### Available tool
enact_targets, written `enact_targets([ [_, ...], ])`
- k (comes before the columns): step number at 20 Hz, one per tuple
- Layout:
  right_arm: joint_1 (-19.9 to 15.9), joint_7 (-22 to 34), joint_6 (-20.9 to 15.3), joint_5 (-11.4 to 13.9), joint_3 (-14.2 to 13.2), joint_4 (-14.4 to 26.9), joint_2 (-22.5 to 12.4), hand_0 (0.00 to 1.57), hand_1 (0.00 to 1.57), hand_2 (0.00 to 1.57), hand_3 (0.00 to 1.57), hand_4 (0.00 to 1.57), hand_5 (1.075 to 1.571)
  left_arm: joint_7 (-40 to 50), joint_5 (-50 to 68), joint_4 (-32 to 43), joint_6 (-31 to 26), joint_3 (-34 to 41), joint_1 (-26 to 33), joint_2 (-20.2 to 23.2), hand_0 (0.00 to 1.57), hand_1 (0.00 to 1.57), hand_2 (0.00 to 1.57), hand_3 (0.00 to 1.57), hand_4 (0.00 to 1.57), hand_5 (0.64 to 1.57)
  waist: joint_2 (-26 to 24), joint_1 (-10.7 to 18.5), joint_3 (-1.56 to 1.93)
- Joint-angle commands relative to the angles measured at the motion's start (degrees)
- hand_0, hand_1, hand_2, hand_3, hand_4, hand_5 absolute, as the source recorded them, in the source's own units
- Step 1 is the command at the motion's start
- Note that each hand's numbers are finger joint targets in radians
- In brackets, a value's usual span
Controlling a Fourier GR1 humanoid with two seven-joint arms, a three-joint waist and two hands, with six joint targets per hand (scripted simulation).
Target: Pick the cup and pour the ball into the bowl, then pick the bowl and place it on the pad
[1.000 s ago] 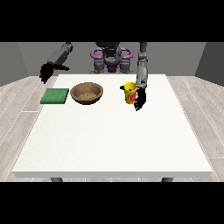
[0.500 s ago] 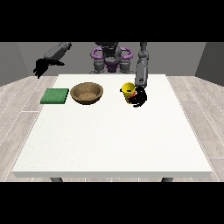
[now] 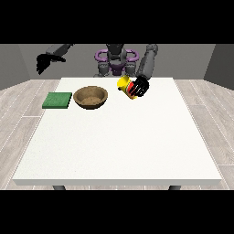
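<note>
Yellow cup (image 3: 124, 84) sits tilted above the white table (image 3: 119, 141), clasped by the robot hand at the view's right (image 3: 139, 87) — just right of the wooden bowl (image 3: 91, 97). Green pad (image 3: 57, 100) lies beside the bowl; the other robot hand (image 3: 44, 61) hangs off-table — its fingers unclear.

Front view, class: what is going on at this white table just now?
The black hand at the view's right has its fingers curled round the small yellow cup, holding it tilted, right of the round brown wooden bowl. The bowl sits on the large white table beside the flat green square pad. The hand at the view's left hangs off the table's far corner, holding nothing.
</note>
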Motion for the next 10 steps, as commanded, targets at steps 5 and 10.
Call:
enact_targets([
  [5, 2.09, -1.92, 2.07, -0.08, -2.09, 10.18, -1.50, 0.00, 0.00, 0.08, 0.18, 0.56, 1.561, 23.99, -25.82, 8.39, 2.99, -15.76, -6.78, -7.22, 1.24, 1.24, 1.57, 1.57, 0.87, 1.563, -8.27, 2.71, 0.04],
  [10, 0.01, -3.51, 2.59, -0.19, -3.87, 15.96, -3.28, 0.00, 0.00, 0.19, 0.23, 0.70, 1.544, 38.83, -32.10, 7.22, -6.58, -23.48, -14.38, -11.72, 1.24, 1.24, 1.57, 1.57, 0.87, 1.563, -9.55, 5.75, -0.26],
])
